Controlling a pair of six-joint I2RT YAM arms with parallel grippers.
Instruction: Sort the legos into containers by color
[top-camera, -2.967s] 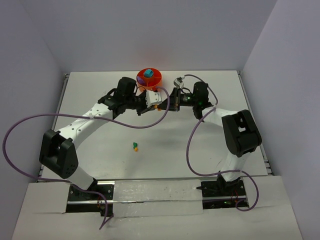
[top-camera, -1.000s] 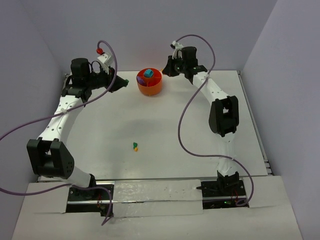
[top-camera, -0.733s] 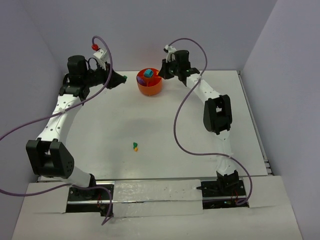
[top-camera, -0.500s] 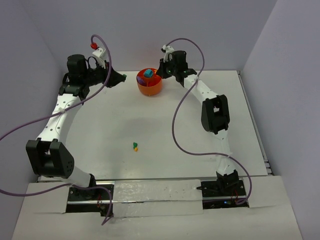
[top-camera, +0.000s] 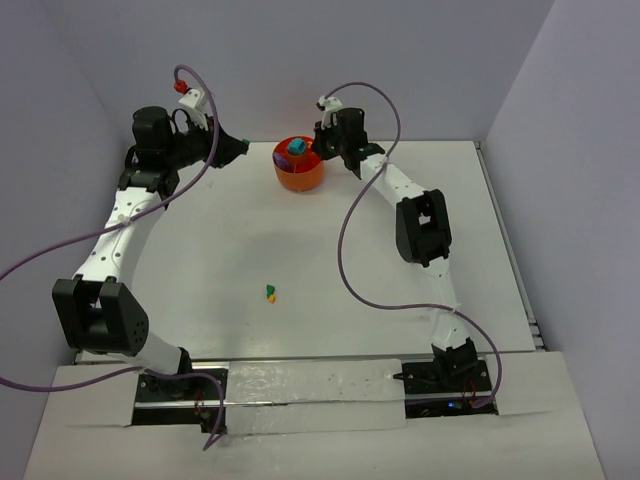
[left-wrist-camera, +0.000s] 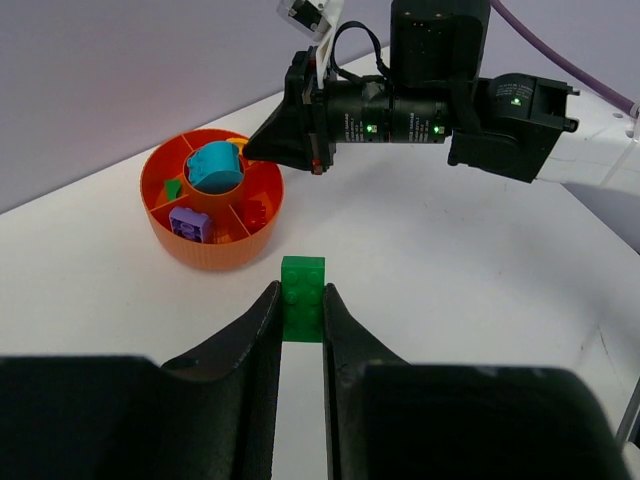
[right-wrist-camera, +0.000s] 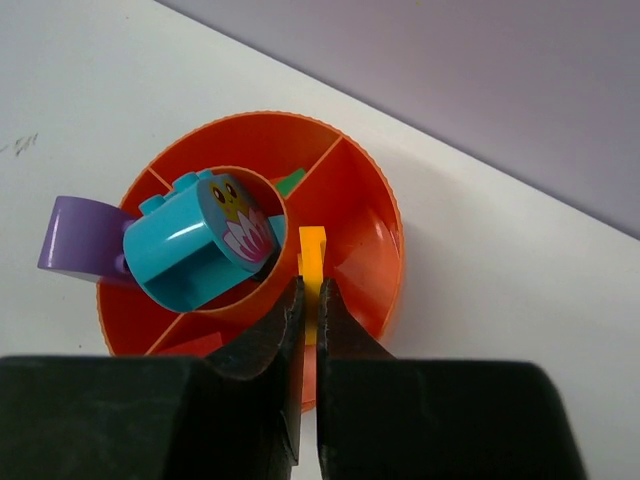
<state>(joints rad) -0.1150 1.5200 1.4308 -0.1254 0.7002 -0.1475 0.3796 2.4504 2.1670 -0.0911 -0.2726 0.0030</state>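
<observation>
The left hand (left-wrist-camera: 300, 293) is clamped on a green brick (left-wrist-camera: 303, 274), held above the desk (left-wrist-camera: 450, 270), left of the orange tub (left-wrist-camera: 215, 252) at the far edge. The right hand (right-wrist-camera: 311, 289) pinches a yellow brick (right-wrist-camera: 313, 248) over the tub, its black body crowding the right rim. A teal piece (right-wrist-camera: 190, 245) fills the central ring and a purple piece (left-wrist-camera: 190, 222) lies in an outer compartment. Two loose bricks (top-camera: 271, 293) lie nearer, mid-desk.

The whole surface (top-camera: 200, 260) is viewed from high above its near edge. The orange tub (top-camera: 298, 182) is shared by all three views: seen obliquely from the left wrist, closely and downward from the right.
</observation>
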